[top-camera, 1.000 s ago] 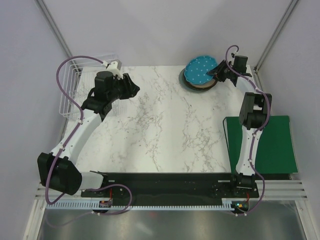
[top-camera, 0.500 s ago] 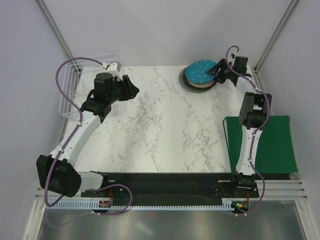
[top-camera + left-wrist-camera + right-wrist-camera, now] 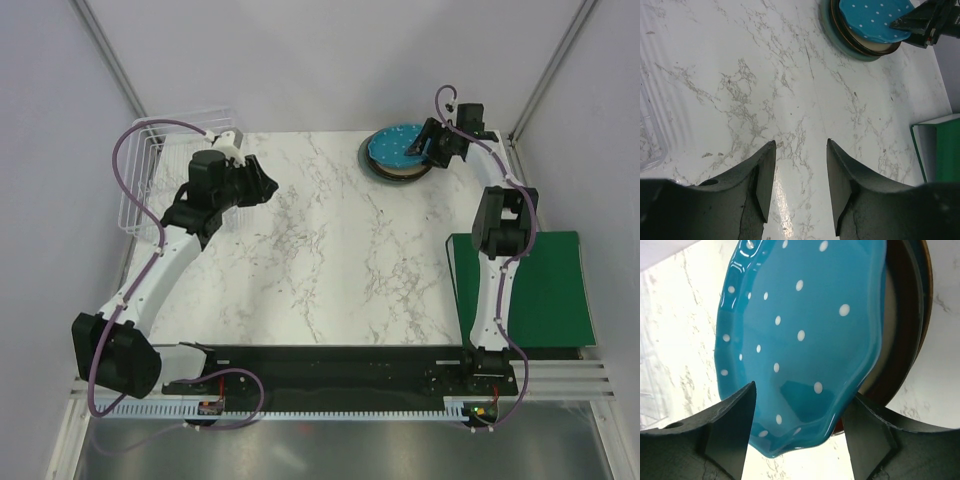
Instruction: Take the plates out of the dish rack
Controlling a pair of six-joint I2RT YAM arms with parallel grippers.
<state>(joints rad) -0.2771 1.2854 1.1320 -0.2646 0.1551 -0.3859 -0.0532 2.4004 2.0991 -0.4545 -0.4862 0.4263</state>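
The turquoise white-specked plate (image 3: 398, 143) (image 3: 800, 315) lies on top of a stack at the far right of the table, over a brown-rimmed cream plate (image 3: 907, 335) and a grey-green plate (image 3: 831, 25). My right gripper (image 3: 428, 150) (image 3: 799, 405) stands open at the stack's right side, its jaws either side of the turquoise rim without pinching it. The clear dish rack (image 3: 140, 190) (image 3: 647, 125) sits at the far left. My left gripper (image 3: 272, 183) (image 3: 800, 150) hovers open over bare marble to the right of the rack, with nothing in it.
A raised green box-like stand sits at the table's right edge beside the right arm. The marble table (image 3: 330, 250) spans between rack and stack. White walls close the back and sides. A purple cable loops over the rack.
The turquoise plate went from tilted to lying flat on the stack. My right gripper opened off it and shifted slightly back. The left arm barely moved.
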